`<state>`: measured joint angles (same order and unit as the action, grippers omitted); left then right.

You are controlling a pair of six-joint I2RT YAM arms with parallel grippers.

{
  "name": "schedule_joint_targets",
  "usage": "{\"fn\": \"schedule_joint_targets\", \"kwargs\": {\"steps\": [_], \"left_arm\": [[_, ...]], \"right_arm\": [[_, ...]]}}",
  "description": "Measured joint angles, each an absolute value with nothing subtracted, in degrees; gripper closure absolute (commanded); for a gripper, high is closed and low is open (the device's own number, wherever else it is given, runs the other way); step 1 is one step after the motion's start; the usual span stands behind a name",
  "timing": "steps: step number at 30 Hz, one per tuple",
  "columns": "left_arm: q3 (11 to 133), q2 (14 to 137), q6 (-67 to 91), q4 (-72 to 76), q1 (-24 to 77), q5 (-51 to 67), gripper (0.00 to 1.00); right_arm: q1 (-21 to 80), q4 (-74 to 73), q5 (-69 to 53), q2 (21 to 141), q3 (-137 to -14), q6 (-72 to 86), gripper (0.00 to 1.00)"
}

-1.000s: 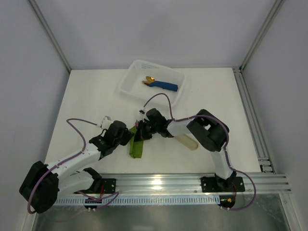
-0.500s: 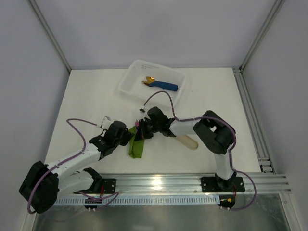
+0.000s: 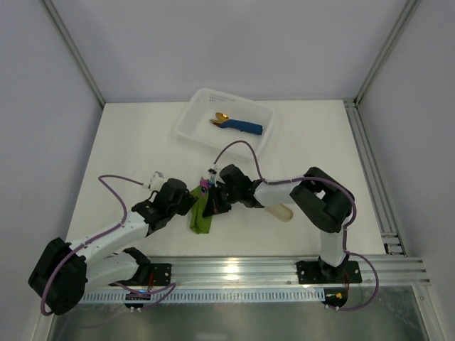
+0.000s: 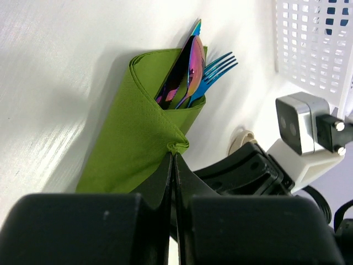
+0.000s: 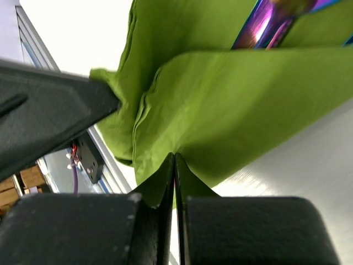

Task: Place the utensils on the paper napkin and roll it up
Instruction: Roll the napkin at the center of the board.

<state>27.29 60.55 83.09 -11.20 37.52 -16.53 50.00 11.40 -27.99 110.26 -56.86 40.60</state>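
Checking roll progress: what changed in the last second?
The right arm swung its elbow out to the right and toward the near edge. The right gripper shifted slightly nearer, shut and empty against the napkin's side. Unchanged: left gripper shut on the napkin's fold, cutlery inside, tray with the blue roll.

A robot lab cell — white table (image 3: 142,142), aluminium frame rails (image 3: 270,266), plain grey walls (image 3: 234,42).

The left arm (image 3: 106,238) and the right arm (image 3: 274,190) stretch low toward the middle. The left gripper (image 3: 190,202) and the right gripper (image 3: 211,202) point at each other, tips close together, jaws closed, the left pinching the paper napkin (image 4: 138,127), the right empty against it.
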Motion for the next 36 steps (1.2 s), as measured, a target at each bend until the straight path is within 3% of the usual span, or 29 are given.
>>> {"fn": "schedule_joint_targets", "kwargs": {"steps": [36], "left_arm": [[26.7, 57.3, 84.1, -11.6, 37.5, -15.6, 1.00]], "right_arm": [[55.3, 16.1, -25.7, 111.8, -55.5, 41.2, 0.96]]}}
